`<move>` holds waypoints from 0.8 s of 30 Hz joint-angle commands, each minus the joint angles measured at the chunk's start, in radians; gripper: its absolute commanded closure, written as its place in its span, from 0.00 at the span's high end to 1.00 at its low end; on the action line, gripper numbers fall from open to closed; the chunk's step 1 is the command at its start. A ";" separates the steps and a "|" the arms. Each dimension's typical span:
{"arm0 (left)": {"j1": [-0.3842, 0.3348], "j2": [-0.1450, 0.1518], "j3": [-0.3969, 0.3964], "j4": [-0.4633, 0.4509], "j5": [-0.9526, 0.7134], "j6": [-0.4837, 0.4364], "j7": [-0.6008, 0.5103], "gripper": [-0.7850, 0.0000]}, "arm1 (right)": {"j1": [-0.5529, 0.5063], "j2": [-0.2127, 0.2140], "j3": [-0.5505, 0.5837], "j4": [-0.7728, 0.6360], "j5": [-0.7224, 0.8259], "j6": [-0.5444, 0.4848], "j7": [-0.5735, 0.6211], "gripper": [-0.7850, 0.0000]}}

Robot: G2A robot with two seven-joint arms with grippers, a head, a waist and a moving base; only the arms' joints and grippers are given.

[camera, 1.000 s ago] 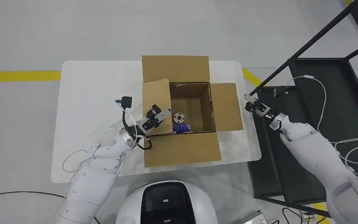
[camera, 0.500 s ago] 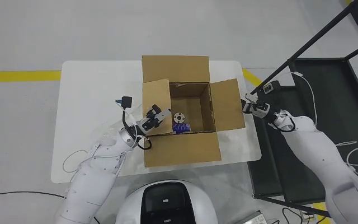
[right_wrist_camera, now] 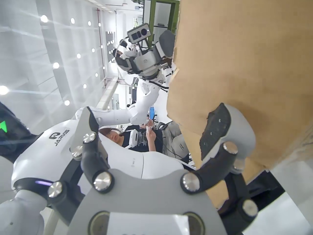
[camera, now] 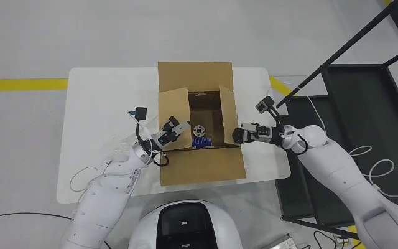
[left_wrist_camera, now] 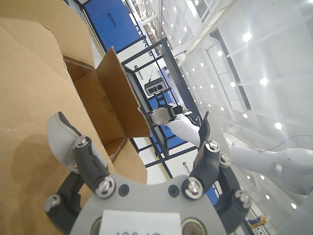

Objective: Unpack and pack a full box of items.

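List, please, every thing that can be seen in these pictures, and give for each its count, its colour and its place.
cardboard box: one, brown, open, in the middle of the table
round item: one, silver-white, inside the box
blue item: one, blue, inside the box, beside the round item
table: one, white, under the box
rack: one, black, beside the table on the robot's right
floor line: one, yellow, beyond the table
left gripper: one, grey-black, open, at the box's inward-folded left flap
right gripper: one, grey-black, open, at the raised right flap
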 commanded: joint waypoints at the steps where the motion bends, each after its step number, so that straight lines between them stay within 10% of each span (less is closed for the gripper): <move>1: 0.000 0.000 0.000 0.000 0.000 0.000 0.000 1.00 | 0.018 -0.014 -0.020 0.015 -0.037 0.005 -0.033 1.00; 24: -0.004 -0.001 0.013 -0.026 0.050 0.030 0.030 1.00 | 0.046 -0.069 0.002 0.051 -0.248 -0.024 -0.225 1.00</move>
